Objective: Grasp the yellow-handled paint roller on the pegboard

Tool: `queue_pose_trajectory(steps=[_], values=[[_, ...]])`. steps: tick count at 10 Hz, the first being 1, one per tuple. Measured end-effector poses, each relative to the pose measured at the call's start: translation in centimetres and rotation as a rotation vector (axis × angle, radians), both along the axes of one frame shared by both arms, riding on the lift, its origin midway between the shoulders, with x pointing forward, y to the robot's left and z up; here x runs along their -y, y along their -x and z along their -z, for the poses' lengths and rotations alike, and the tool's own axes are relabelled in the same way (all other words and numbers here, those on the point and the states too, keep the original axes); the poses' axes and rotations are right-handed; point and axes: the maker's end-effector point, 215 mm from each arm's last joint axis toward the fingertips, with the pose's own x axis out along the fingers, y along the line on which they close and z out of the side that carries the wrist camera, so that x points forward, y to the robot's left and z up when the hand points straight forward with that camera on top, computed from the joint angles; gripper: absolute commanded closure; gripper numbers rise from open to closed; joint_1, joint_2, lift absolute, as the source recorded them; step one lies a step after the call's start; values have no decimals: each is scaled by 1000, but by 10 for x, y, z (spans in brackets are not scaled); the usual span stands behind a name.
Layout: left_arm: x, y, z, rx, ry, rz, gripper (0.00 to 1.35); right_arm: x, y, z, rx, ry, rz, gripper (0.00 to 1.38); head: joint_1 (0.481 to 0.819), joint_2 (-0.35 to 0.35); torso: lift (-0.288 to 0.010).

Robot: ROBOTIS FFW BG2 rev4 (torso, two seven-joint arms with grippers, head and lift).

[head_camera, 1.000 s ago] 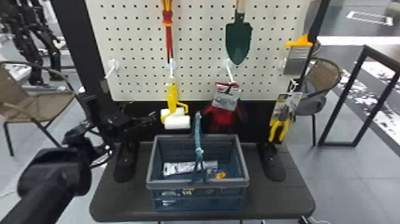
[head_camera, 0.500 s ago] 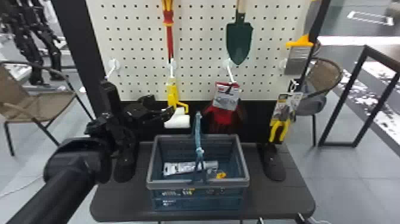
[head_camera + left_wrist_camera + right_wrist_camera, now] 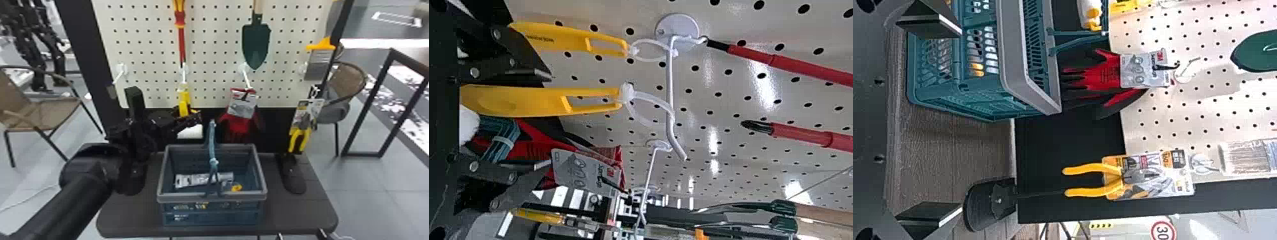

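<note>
Paint roller (image 3: 539, 100) – bright yellow slotted handle, tied to a white hook (image 3: 673, 105) – left gripper (image 3: 191, 119) partly open and closing around it, not clamped.

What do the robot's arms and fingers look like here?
The left arm is a thick, rounded black tube with bulkier black joints near the wrist. The left gripper has flat black fingers built from angular plates with small silver screws. The right gripper has matching flat black fingers with blunt, wedge-shaped tips.
</note>
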Motion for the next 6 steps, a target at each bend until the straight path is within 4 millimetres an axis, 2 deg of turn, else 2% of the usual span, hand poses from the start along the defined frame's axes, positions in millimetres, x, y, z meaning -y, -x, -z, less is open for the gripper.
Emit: queue_pose_trajectory(steps=[6], values=[[-3,2,6,-4,-14,0,1210,1,1,0,0,-2,2,78,549,0,-100]])
